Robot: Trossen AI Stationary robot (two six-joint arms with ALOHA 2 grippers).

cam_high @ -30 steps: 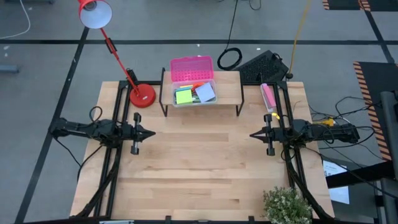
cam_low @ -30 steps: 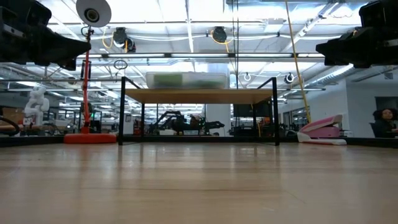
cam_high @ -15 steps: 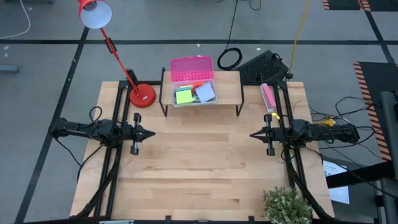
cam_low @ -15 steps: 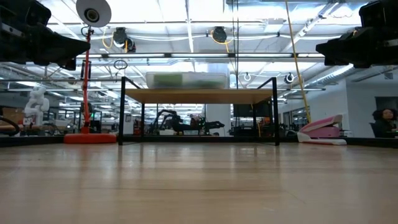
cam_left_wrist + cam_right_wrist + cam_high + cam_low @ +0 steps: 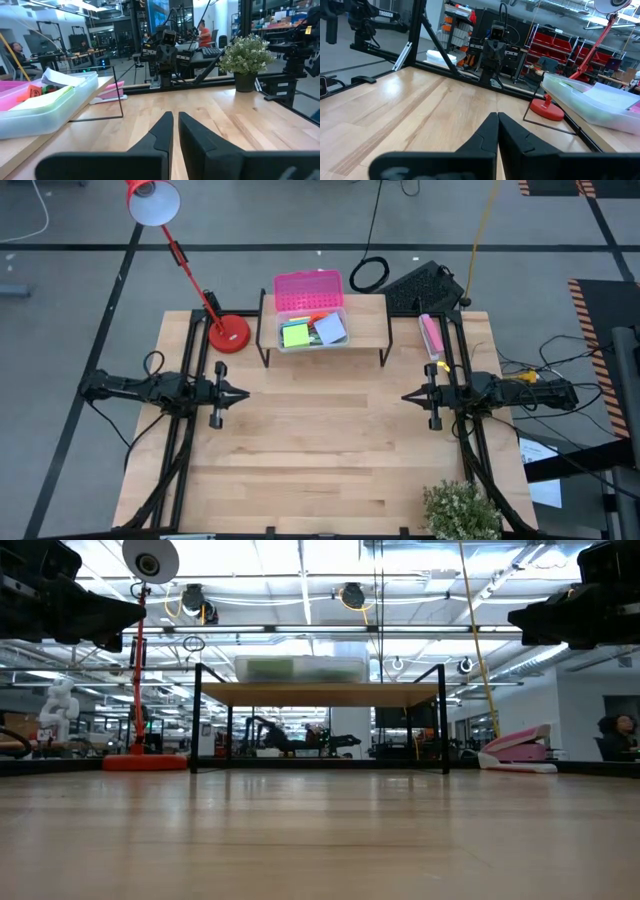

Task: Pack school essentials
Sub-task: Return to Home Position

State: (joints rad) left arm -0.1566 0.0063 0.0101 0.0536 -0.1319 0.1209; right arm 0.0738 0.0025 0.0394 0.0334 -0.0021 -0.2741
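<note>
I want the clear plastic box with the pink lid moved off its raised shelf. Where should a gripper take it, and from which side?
Probably by a short end wall of the clear plastic box, coming from above. Its pink lid is folded open behind it, leaving the rim exposed, and the raised wooden shelf is bare beside it. Sticky-note pads fill the middle. The left gripper and right gripper, both shut, wait at the table's sides.

Both arms hover level, facing inward: left pincer (image 5: 243,394) and right pincer (image 5: 407,396) apparently closed, empty.
</note>
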